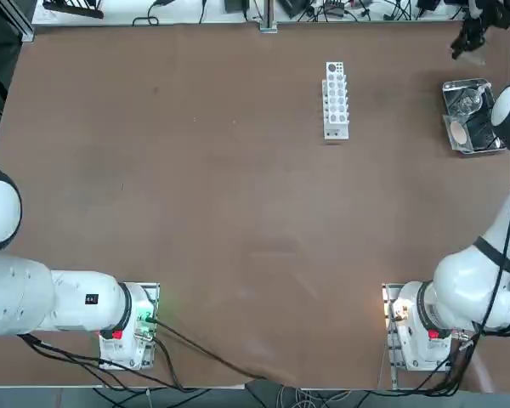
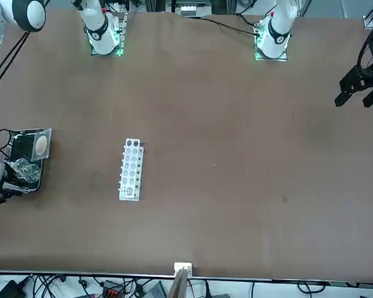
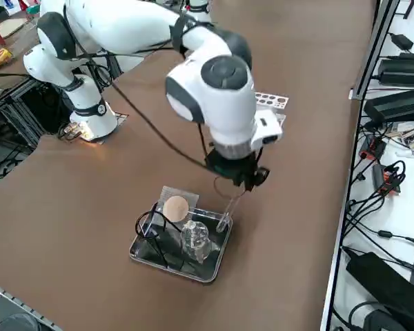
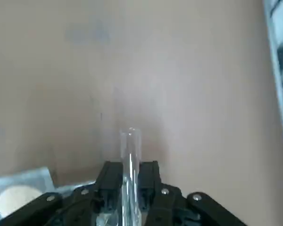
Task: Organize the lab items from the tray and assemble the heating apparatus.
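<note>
No writing could be read anywhere. The right gripper [image 4: 130, 181] pinched a clear glass tube [image 4: 130, 155] above the tray [image 3: 212, 261] at lower centre; the tray's glassware was hard to make out.

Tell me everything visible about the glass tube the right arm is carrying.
The test tube is clear, thin-walled glass, slim and straight, apparently empty. The right hand is shut on it near one end; the rest hangs slanted down toward the tray, its lower end at the tray's rim beside a clear flask. Contact there is unclear.
</note>
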Controlling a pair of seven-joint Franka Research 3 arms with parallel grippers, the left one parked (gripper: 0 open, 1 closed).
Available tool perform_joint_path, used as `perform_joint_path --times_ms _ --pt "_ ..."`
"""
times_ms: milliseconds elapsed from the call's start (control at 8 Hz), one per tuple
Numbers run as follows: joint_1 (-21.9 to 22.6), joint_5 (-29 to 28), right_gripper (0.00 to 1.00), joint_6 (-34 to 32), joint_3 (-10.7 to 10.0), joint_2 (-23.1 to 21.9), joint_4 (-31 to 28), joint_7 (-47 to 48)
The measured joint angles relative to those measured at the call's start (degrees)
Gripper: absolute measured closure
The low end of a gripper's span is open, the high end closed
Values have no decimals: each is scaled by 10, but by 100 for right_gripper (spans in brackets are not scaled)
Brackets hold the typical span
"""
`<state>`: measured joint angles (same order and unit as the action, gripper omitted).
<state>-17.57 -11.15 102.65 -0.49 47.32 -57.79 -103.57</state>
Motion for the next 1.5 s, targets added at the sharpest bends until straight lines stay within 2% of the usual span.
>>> perform_joint_path --times_ms 500,750,875,1125,1500 --pt "9 -22 78 -53 122 -46 7 31" --pt "9 -61 78 -60 181 -50 7 92" --pt "9 -95 78 -60 204 -50 7 123" --pt "14 -189 78 -60 218 -49 5 170" --pt "39 -297 78 -36 220 -41 -5 190"
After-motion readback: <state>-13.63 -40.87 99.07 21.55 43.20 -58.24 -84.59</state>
